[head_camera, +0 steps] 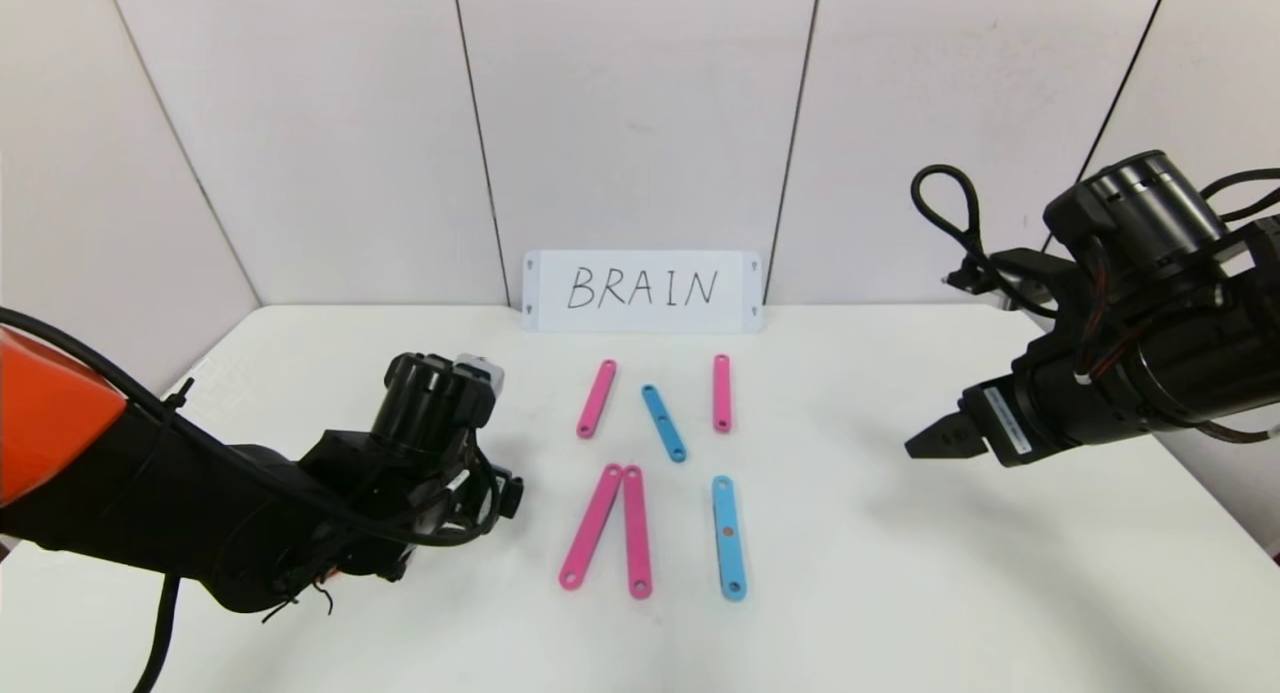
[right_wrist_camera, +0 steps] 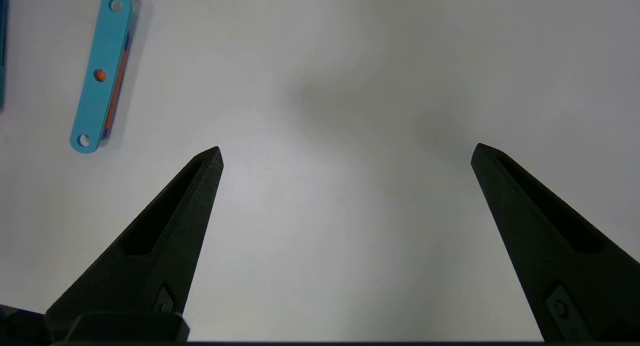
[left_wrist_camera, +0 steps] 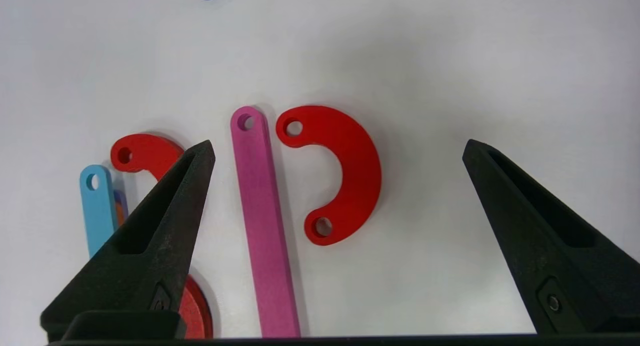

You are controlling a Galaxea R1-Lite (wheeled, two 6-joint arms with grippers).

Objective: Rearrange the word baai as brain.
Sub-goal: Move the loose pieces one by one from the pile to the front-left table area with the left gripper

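Left gripper hung wide open over a pink strip lying lengthwise between its fingers, beside the red curve; right gripper was open too.

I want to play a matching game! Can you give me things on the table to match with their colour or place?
1. card saying BRAIN
2. C-shaped curve
3. short slanted strip
4. right gripper

a. red
b. against the back wall
c. blue
d. open, above bare table

Pairs: 1-b, 2-a, 3-c, 4-d
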